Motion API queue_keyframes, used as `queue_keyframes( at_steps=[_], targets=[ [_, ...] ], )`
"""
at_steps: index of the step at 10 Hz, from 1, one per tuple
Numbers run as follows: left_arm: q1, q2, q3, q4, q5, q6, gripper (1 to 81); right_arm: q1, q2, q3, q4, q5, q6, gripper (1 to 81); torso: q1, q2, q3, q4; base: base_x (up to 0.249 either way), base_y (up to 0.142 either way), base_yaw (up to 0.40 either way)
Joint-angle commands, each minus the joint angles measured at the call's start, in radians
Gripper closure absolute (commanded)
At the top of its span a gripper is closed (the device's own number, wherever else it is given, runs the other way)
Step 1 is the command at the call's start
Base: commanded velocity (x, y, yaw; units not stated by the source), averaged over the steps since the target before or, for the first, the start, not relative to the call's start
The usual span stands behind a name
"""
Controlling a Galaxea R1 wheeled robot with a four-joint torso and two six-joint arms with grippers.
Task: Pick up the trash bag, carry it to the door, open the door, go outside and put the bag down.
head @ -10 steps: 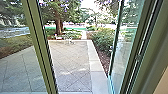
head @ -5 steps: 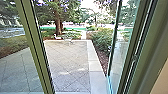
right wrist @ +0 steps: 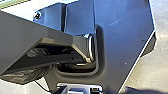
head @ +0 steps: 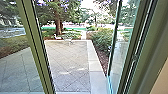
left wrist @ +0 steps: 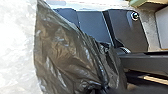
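In the left wrist view the black trash bag (left wrist: 65, 55) hangs large and crumpled, its plastic gathered at my left gripper (left wrist: 100, 90), which is shut on it. Part of the dark bag (right wrist: 27, 75) also shows beyond the robot's jointed bar in the right wrist view. Glass and metal of the doorway stand close ahead in the head view: a green-brown frame post (head: 36, 50) on the left and a glass door panel (head: 125, 47), angled outward, on the right. Whether my right gripper is open or shut is unclear.
Beyond the doorway lies a paved yard (head: 68, 65) with a paler strip (head: 96, 67) along its right side. Shrubs (head: 102, 40) border that strip. White objects (head: 67, 40) sit at the far edge of the paving, near a tree trunk (head: 58, 26).
The head camera has shifted slightly: both near door posts now appear farther left against the yard. Most of this shift came in the first half second.
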Motion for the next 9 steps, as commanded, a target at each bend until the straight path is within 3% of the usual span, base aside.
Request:
queue_keyframes(
  at_steps=[1, 9],
  targets=[
    [-0.048, 0.008, 0.008, 0.012, 0.054, 0.007, 81.1, 0.034, 0.006, 0.005, -0.008, -0.053, -0.002, 1.0, 0.0, 0.0, 0.0, 0.0, 0.0, 0.0, 0.0],
    [-0.049, 0.008, 0.006, 0.01, 0.054, 0.005, 81.1, 0.032, 0.009, 0.004, -0.008, -0.053, -0.004, 1.0, -0.002, -0.001, 0.0, 0.0, 0.091, 0.0, 0.0]
  ],
)
